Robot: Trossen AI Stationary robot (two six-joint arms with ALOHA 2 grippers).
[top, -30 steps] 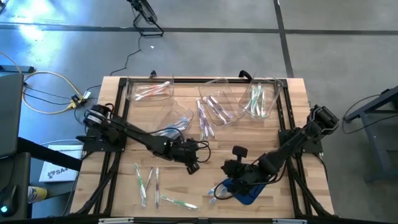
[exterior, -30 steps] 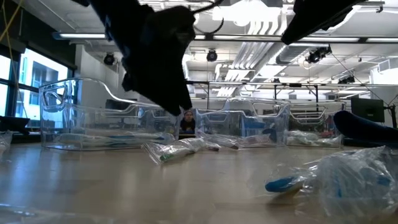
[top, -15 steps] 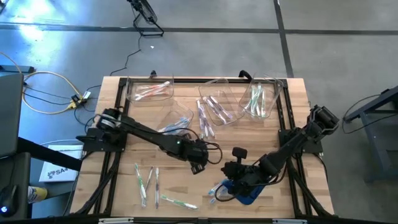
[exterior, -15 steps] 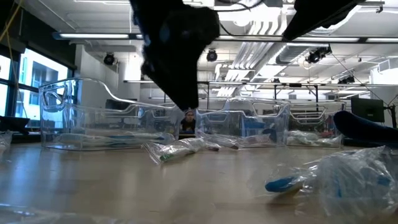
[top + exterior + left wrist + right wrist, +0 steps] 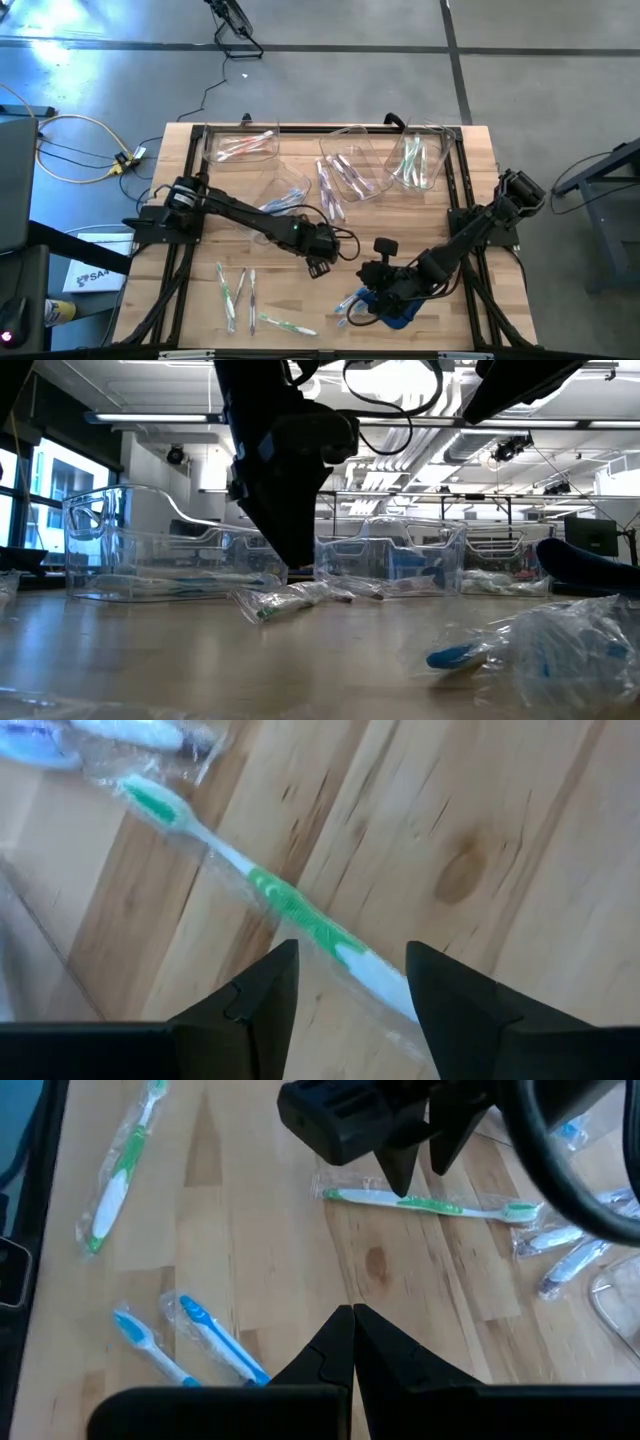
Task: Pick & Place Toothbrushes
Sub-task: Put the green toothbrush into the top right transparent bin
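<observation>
Toothbrushes: you see one green-and-white wrapped toothbrush [image 5: 290,910] lying flat on the wooden surface [image 5: 300,295], directly under the left gripper; the right wrist view shows the same brush [image 5: 430,1204] stretched across the boards.
Other toothbrushes: you find a loose group [image 5: 240,290] on the surface's near-left part, two blue ones [image 5: 215,1342] near the right gripper, and a cluster [image 5: 330,195] lying on the surface in front of the bins.
Clear bins: four stand along the far side; the far-left bin [image 5: 240,146] holds pinkish brushes, the far-right bin [image 5: 415,160] holds greenish ones, the middle bin [image 5: 350,165] purple ones, and the bin [image 5: 285,195] in front of the far-left one bluish ones.
Left gripper: you see it [image 5: 318,262] near the surface's middle, pointing down, its fingers [image 5: 250,1010] part open on either side of the green toothbrush's handle; whether they touch the brush you cannot tell.
Right gripper: it [image 5: 350,1340] sits well above the near-right part of the surface, fingers pressed together with nothing between them.
Blue cloth: a blue cloth [image 5: 395,315] lies beneath the right arm, at the near edge.
Low view: the left arm [image 5: 285,460] hangs dark before the bins, a wrapped brush [image 5: 285,600] lying behind it.
</observation>
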